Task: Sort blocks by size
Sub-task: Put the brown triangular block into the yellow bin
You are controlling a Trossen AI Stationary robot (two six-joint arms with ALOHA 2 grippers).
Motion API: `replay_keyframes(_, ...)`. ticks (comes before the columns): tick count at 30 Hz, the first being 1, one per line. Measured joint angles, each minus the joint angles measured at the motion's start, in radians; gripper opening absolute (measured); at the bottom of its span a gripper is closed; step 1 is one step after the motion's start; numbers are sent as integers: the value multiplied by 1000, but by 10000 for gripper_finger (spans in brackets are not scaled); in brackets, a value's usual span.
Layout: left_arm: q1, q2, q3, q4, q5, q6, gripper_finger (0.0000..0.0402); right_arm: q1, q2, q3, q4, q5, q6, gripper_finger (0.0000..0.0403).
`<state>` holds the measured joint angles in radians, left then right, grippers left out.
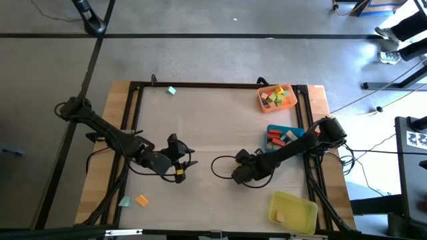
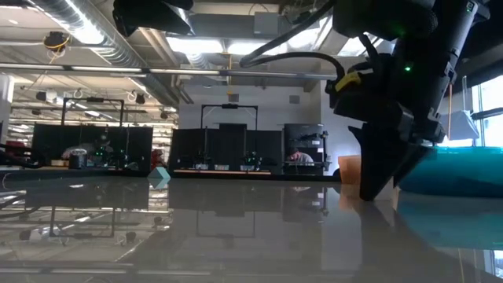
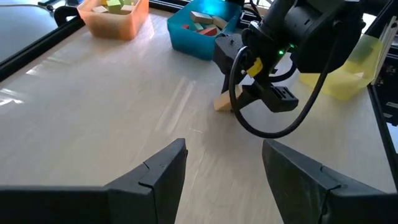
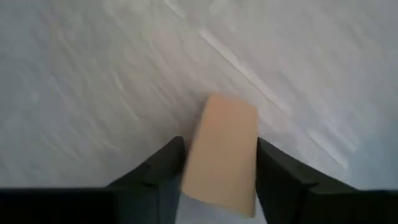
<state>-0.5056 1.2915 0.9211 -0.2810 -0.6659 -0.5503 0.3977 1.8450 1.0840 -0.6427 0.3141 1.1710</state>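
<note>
A tan block (image 4: 221,155) is sitting between the right gripper (image 4: 217,171) jaws, both dark fingers (image 4: 158,171) flanking its sides. It is lying tilted on the pale tabletop (image 4: 93,74).

Three trays stood along the table's right side: one orange tray (image 1: 264,103), one blue tray (image 1: 272,130) just below it, and one yellow tray (image 1: 300,203) farther below the blue. Four blocks lay loose outside them: a teal block (image 1: 171,91) left of the orange tray, an orange block (image 1: 141,200) and a small teal block (image 1: 124,201) far left of the yellow tray, and a tan block (image 4: 221,152) between two dark fingers. Two arms were present.
</note>
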Motion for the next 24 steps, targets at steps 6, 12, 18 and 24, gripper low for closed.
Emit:
replay_keyframes(6,0,0,0,0,0,0,198,1,-2,0,-6,1,-50,132)
replay_keyframes(12,3,0,0,0,0,0,198,2,-2,0,-11,1,-94,144)
replay_keyframes(18,4,0,0,0,0,0,198,20,-18,44,-137,-27,-160,132)
replay_keyframes(24,2,0,0,0,0,1,198,120,-87,139,-361,-5,-116,141)
